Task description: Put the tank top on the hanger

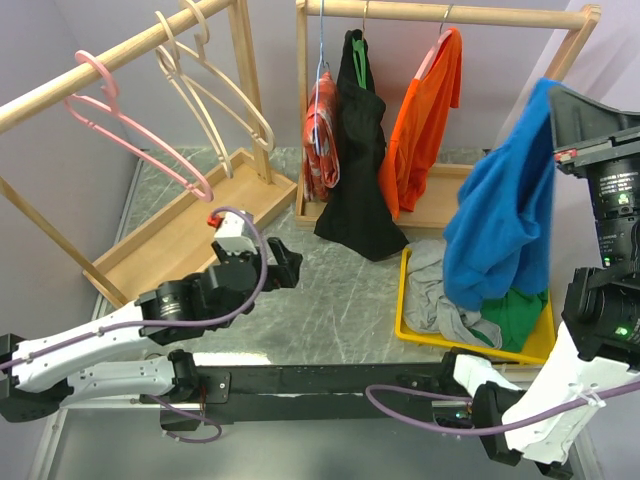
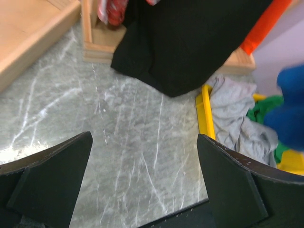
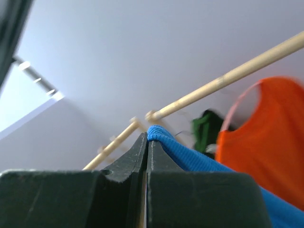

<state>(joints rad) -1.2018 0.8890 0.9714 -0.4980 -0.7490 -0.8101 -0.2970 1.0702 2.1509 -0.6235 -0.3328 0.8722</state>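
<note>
Right gripper (image 3: pixel 146 138) clamps tank top (image 1: pixel 505 215) edge | fabric limp, likely light; best held by strap | left gripper (image 2: pixel 144 142) spread, empty | hanger (image 1: pixel 120 125) far left

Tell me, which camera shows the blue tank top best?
Top external: nearly the whole tank top hangs from the right end effector. Left wrist catches only a blurred blue edge; right wrist shows just the pinched fold.
</note>
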